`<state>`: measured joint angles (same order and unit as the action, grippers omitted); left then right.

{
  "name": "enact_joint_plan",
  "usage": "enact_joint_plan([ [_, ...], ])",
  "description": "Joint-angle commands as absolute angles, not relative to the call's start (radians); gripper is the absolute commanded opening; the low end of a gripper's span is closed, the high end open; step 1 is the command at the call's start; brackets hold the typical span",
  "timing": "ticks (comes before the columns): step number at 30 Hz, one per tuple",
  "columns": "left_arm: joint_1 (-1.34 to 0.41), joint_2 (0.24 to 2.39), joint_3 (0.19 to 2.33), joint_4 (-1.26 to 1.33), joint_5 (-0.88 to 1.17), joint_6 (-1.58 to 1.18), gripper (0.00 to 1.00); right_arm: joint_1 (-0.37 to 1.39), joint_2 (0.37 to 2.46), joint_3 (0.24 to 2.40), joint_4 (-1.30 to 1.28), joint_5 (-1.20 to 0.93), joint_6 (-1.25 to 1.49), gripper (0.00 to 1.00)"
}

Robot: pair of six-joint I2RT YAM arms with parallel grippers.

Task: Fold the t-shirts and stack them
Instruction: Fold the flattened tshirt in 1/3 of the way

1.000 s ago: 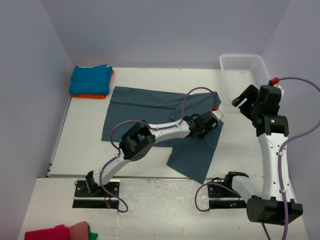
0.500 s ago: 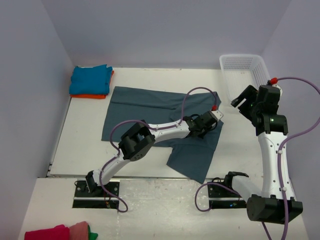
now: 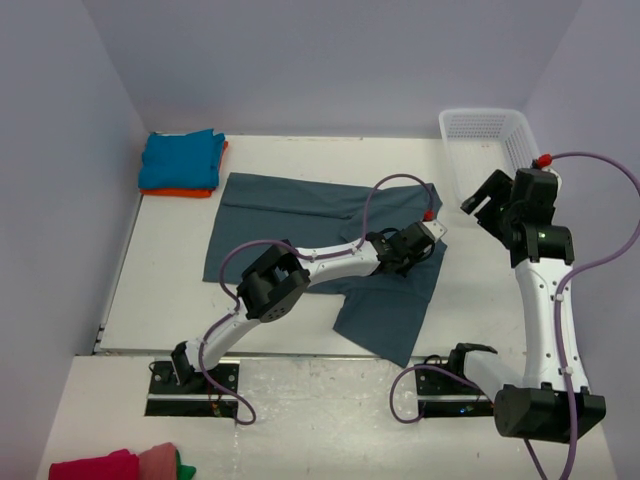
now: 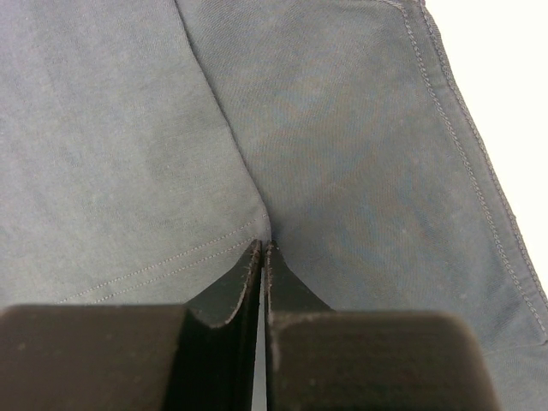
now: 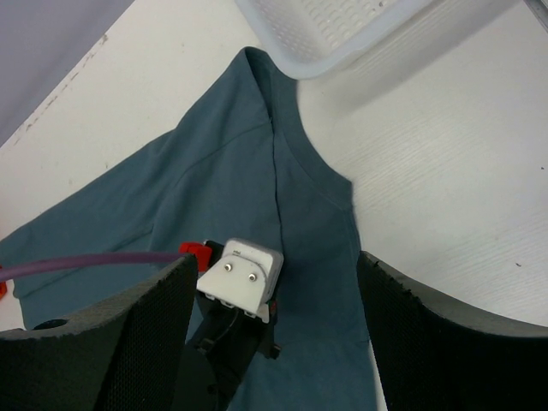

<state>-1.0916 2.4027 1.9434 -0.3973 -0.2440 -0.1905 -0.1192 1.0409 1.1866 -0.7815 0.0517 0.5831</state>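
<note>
The slate shirt (image 3: 300, 215) is lying spread on the worktop (image 3: 480, 290), the turquoise shirt (image 3: 180, 158) sitting folded on the orange shirt (image 3: 185, 192) at far left. The left end effector (image 4: 262, 250) is clamping a pinch of the slate shirt. The right end effector (image 3: 484, 205) is hovering, fingers apart, near the basket (image 3: 485, 125).
</note>
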Motion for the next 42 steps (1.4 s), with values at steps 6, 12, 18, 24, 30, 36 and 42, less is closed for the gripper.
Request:
enact_joint_plan([
  [6,-1.091,2.315,1.941,-0.368,-0.265,-0.170,0.00,-0.112,1.043,1.195,-0.758,0.052,0.557,0.76],
  [12,-1.098,2.267,1.904,-0.345,-0.267,-0.160,0.00,-0.106,1.049,1.198,-0.758,0.060,0.558,0.76],
  [18,-1.098,2.253,1.882,-0.319,-0.216,-0.156,0.00,-0.103,1.046,1.196,-0.759,0.064,0.557,0.77],
  [24,-1.098,2.260,1.884,-0.305,-0.144,-0.147,0.00,-0.104,1.043,1.193,-0.762,0.069,0.557,0.77],
  [30,-1.100,2.266,1.884,-0.293,-0.081,-0.138,0.00,-0.104,1.046,1.192,-0.761,0.068,0.557,0.77],
  [36,-1.098,2.284,1.894,-0.295,-0.060,-0.132,0.00,-0.104,1.046,1.187,-0.761,0.066,0.555,0.77],
  [42,-1.100,2.303,1.891,-0.292,-0.081,-0.130,0.03,-0.104,1.045,1.175,-0.752,0.055,0.552,0.77],
])
